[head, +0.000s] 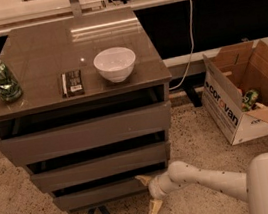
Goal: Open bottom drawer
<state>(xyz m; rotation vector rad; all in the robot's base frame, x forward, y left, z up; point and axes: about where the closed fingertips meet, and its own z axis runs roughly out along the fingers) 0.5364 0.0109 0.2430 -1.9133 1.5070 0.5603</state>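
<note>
Camera view: grey-brown cabinet [69,79] on speckled floor. Bottom drawer [99,193] lowest of three, front slightly out, dark gap above it. Gripper [149,195] low at drawer's right end, fingers spread wide; upper fingertip [142,179] at drawer front's top corner, lower one hanging toward floor. Green can [1,80], dark packet [72,83] and white bowl [115,64] on top. Cardboard box [246,94] to the right.

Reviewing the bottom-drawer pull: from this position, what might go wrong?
1. The open pincer sits at the far right end of the bottom drawer, whose front has no handle. Its upper finger may slip off the edge.
2. Pulling from one end could skew the drawer and jam it.
3. A hard tug might shake the cabinet and tip the can standing near the top's left edge.
</note>
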